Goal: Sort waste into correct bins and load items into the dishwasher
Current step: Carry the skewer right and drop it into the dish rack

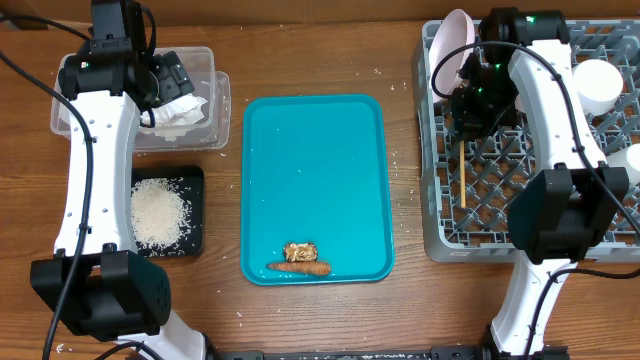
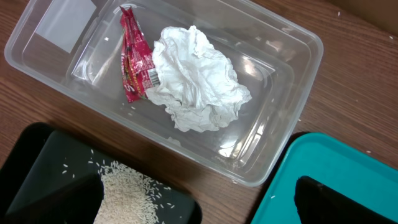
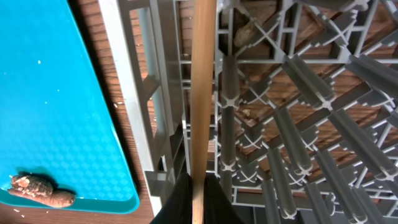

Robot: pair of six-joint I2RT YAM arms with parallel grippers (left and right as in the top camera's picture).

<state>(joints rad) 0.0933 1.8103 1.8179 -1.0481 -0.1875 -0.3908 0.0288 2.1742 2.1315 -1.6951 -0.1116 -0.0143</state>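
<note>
My right gripper (image 1: pixel 468 110) (image 3: pixel 198 186) is shut on a long wooden stick (image 1: pixel 462 175) (image 3: pixel 202 81), which points down into the grey dish rack (image 1: pixel 432 150) (image 3: pixel 280 124) near its left edge. My left gripper (image 1: pixel 170 75) (image 2: pixel 199 186) is open and empty above the clear plastic bin (image 1: pixel 215 100) (image 2: pixel 280 93). That bin holds a crumpled white tissue (image 1: pixel 180 112) (image 2: pixel 196 78) and a red wrapper (image 2: pixel 134 59). A brown food scrap (image 1: pixel 301 251) and an orange-brown piece (image 1: pixel 298 267) (image 3: pixel 40 190) lie at the front of the teal tray (image 1: pixel 315 150) (image 2: pixel 323 168) (image 3: pixel 56 93).
A black tray (image 1: pixel 195 215) (image 2: pixel 37 143) with a pile of rice (image 1: pixel 158 212) (image 2: pixel 124 199) sits in front of the clear bin. The rack holds a pink bowl (image 1: pixel 455 45) at its back left and white cups (image 1: pixel 600 85) on the right.
</note>
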